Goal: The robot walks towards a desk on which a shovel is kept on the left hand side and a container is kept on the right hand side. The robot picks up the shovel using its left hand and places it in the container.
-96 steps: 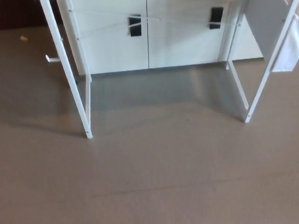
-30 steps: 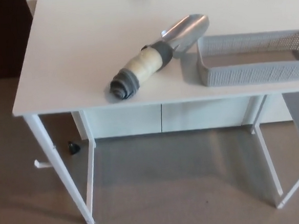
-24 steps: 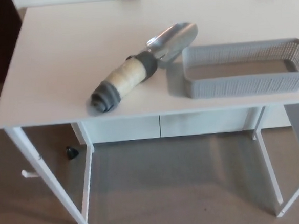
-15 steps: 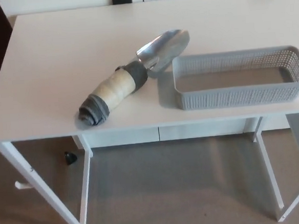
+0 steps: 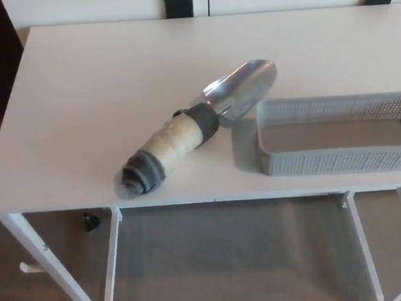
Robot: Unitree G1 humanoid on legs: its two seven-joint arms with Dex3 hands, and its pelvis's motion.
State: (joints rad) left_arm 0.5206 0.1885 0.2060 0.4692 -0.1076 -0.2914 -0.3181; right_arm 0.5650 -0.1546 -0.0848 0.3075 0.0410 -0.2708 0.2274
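Neither of our hands shows in the head view, so we cannot tell whether their fingers are spread or pressed together, and nothing of ours touches anything on the desk point(image 5: 80, 97). We see the shovel point(image 5: 192, 132) lying flat on the white tabletop, roughly midway along its width and toward the front edge, set on a diagonal. Its thick handle points toward the front left corner, and the butt end, wrapped in dark grey tape, sits close to the front edge. We note that the middle of the handle is wrapped in a pale cream covering, with a second band of dark grey where the handle meets the blade. The shiny metal scoop points toward the back right, its hollow side facing up. The container point(image 5: 337, 135) is a grey, shallow, rectangular basket with perforated walls, standing on the right part of the tabletop near the front edge; its right end runs out of the picture. We see the shovel's blade just beside the container's back left corner, though we cannot tell whether the two touch. Nothing lies inside the container. Below the front edge, the desk's white legs stand on a brown floor point(image 5: 229, 259), and a small dark object point(image 5: 90, 221) lies on that floor under the left side.
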